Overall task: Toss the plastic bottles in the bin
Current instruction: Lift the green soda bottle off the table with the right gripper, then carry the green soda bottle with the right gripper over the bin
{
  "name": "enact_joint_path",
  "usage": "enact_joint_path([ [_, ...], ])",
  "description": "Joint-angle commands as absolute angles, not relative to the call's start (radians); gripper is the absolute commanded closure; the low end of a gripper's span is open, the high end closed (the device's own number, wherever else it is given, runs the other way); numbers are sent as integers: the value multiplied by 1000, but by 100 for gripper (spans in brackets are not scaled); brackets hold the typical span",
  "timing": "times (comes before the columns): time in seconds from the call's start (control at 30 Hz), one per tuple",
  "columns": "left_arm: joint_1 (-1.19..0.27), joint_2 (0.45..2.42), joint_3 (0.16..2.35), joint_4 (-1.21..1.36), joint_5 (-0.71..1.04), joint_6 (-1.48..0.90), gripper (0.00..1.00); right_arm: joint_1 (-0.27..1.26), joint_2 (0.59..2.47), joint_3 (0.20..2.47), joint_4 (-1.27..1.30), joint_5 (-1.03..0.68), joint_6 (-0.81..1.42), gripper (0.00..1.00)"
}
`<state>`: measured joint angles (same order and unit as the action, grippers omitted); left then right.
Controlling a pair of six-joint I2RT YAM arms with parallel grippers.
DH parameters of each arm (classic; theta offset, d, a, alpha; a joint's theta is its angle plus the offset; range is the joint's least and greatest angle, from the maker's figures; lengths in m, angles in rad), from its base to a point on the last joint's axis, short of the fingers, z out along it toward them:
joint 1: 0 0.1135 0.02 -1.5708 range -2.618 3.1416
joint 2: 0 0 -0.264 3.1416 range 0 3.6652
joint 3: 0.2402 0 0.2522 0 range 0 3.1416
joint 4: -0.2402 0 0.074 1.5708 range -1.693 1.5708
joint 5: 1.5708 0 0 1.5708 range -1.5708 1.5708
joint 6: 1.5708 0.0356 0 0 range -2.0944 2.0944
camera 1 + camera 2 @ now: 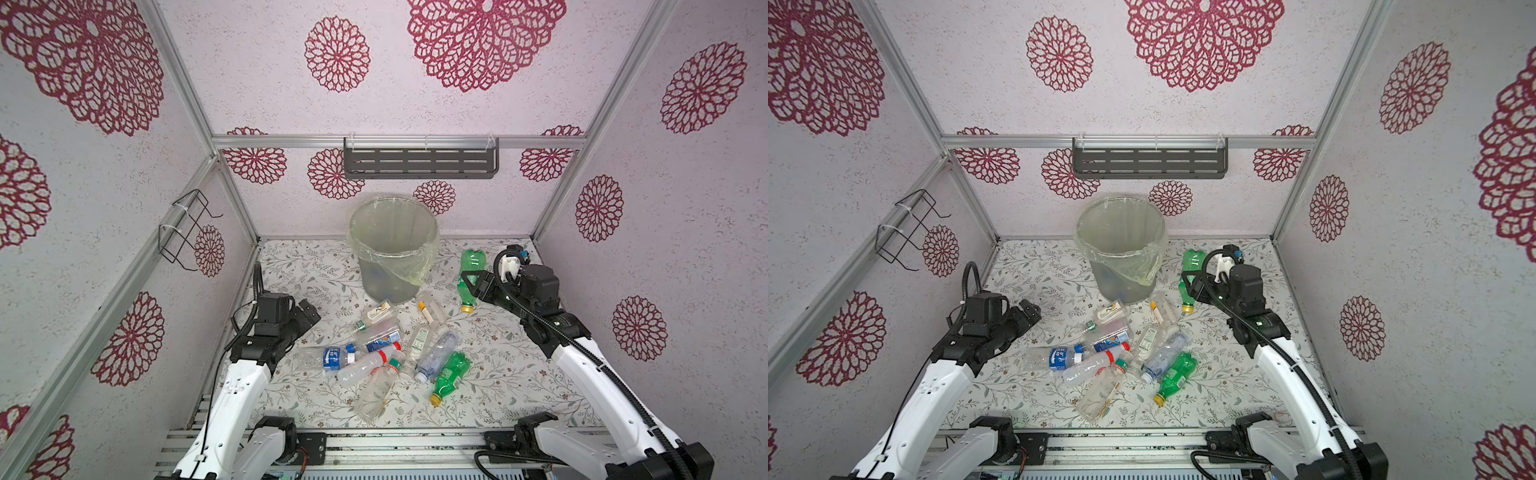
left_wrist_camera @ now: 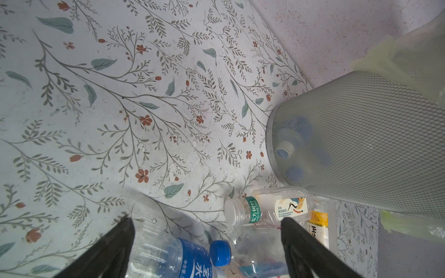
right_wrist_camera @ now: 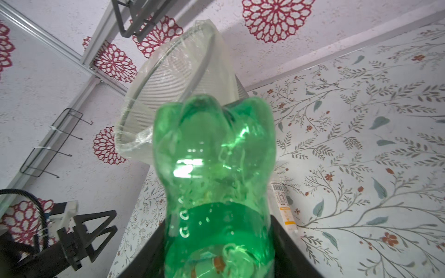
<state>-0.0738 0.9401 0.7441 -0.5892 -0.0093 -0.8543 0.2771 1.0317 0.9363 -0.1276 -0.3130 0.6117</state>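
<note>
My right gripper (image 1: 468, 279) (image 1: 1190, 281) (image 3: 216, 252) is shut on a green bottle (image 1: 470, 262) (image 1: 1192, 262) (image 3: 214, 163) to the right of the bin, yellow cap (image 1: 467, 308) pointing down. The bin (image 1: 386, 278) (image 1: 1119, 278) (image 3: 168, 84) (image 2: 361, 144) is grey with a yellowish bag over its rim; blue-capped bottles show through its wall. Several plastic bottles (image 1: 386, 353) (image 1: 1113, 353) lie in a heap in front of it, among them a second green bottle (image 1: 451, 374) (image 1: 1177, 372). My left gripper (image 1: 309, 313) (image 1: 1030, 313) (image 2: 206, 220) is open and holds nothing, left of the heap, over a blue-labelled bottle (image 2: 173, 260).
A dark slotted shelf (image 1: 420, 162) hangs on the back wall above the bin. A black wire rack (image 1: 187, 228) sticks out from the left wall. Walls close in the table on three sides; a metal rail (image 1: 395, 444) runs along the front.
</note>
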Motion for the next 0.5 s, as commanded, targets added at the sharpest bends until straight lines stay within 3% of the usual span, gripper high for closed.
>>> enact_joint_path([
  [0.0,-64,924,734,-569,-18,-870,3,273,1002,979,-23,-374,634,44],
  [0.47,-61,890,686,-549,-50,-895,3,273,859,823,63,-382,626,44],
])
